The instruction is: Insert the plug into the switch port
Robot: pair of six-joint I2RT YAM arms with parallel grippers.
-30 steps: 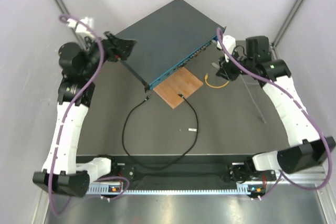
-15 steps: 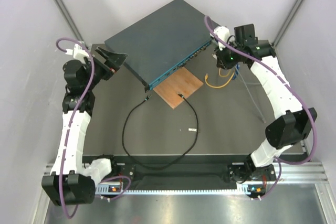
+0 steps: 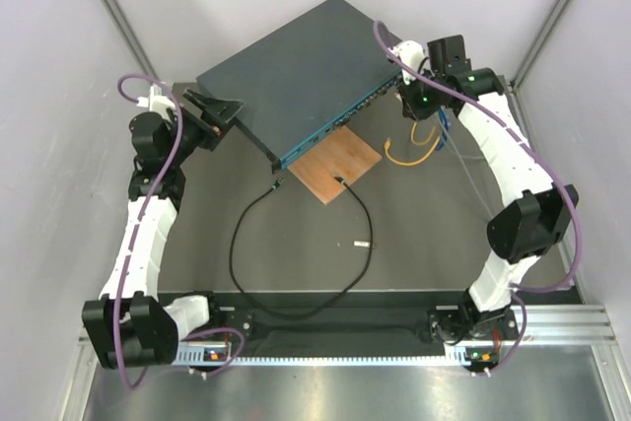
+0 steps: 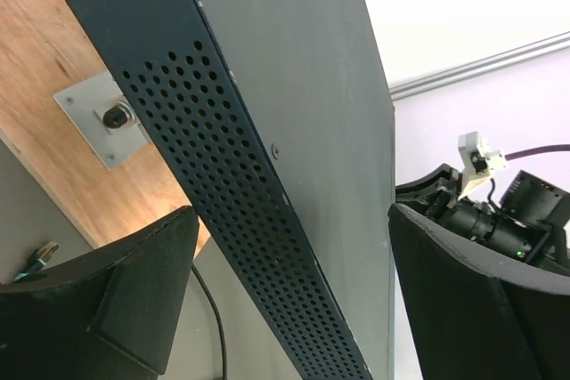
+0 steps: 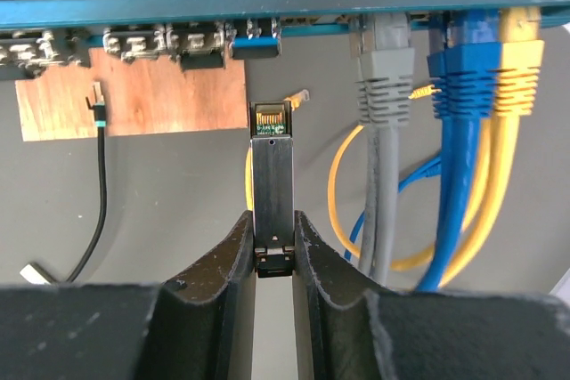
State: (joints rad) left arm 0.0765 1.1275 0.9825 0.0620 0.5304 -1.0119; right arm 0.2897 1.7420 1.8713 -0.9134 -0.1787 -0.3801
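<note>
The switch (image 3: 296, 66) is a flat dark blue-grey box with a teal front face whose row of ports (image 5: 178, 42) shows up close in the right wrist view. The thin black cable (image 3: 237, 244) lies on the table. One plug (image 3: 278, 184) rests just before the switch's front corner, the other end (image 5: 98, 111) on the brown board. My right gripper (image 5: 272, 229) is shut on a silver metal module (image 5: 270, 166), its tip a little short of the ports. My left gripper (image 4: 294, 220) is open astride the switch's perforated side (image 4: 232, 184), not touching it.
Grey (image 5: 381, 86), blue (image 5: 459, 86) and yellow (image 5: 517, 68) cables are plugged in at the right end of the port row. The brown board (image 3: 338, 163) lies in front of the switch. A small white tag sits on the black cable.
My right gripper has moved forward from beside the yellow cable to the right end of the switch front. My left arm has come down, its jaws still by the switch's left corner.
</note>
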